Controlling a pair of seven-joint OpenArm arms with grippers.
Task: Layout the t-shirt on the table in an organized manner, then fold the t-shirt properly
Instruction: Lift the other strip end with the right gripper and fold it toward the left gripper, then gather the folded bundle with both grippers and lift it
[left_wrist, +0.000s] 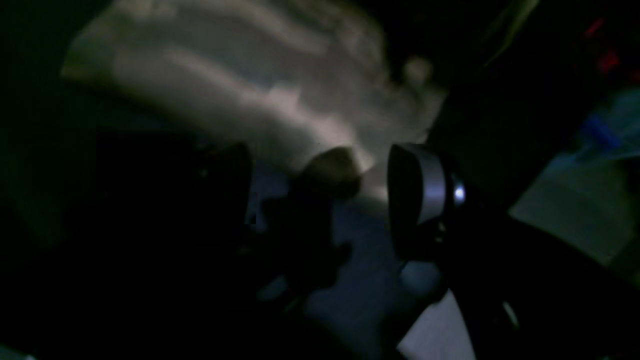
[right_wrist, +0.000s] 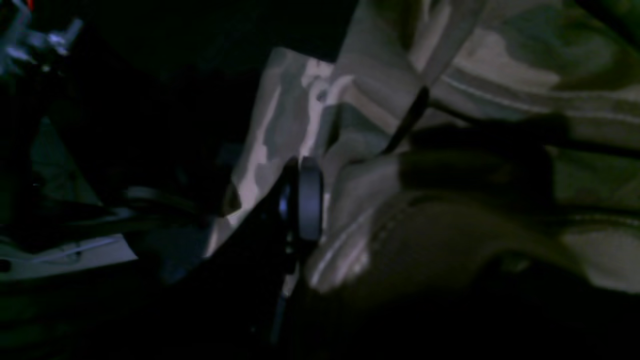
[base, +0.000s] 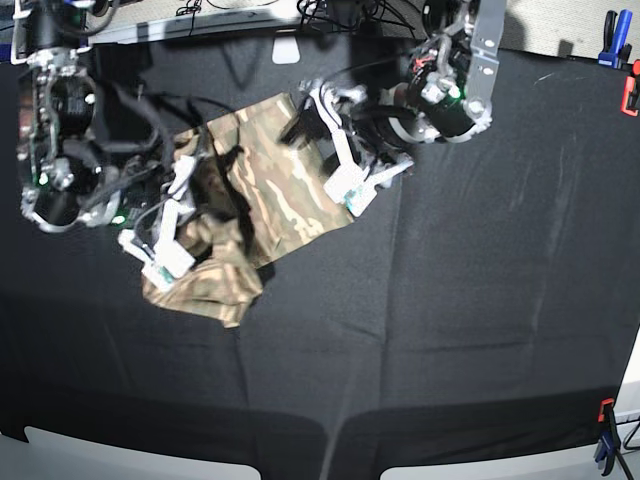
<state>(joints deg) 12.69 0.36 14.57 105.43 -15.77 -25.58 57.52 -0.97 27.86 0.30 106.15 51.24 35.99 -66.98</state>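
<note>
1. Presently the t-shirt (base: 262, 205) lies crumpled on the table (base: 450, 330), in the far-left part of the black cloth as the base view shows it, well away from the near edge.
2. One flatter panel of the camouflage fabric stretches diagonally from its far-left end toward the centre; a bunched lobe sits nearer the camera, below and left of that panel.
3. Right gripper (base: 160, 255), on the base view's left, sits at the bunched lobe. Jaws are together, clamped on a fold of the t-shirt (right_wrist: 450, 90); the right wrist view shows cloth gathered against the finger (right_wrist: 310, 205).
4. Left gripper (base: 355, 185), on the base view's right, is at the right-hand edge of the flat panel. Jaws stand wide apart; the left wrist view shows its fingers (left_wrist: 417, 190) separated, with pale fabric (left_wrist: 240, 90) beyond the gap. That view is dark and blurred, so contact with the cloth cannot be judged.
5. Blue clamps (base: 612, 35) and a red one (base: 632, 90) sit at the table's far-right corner; another clamp (base: 605, 435) at the near right.
</note>
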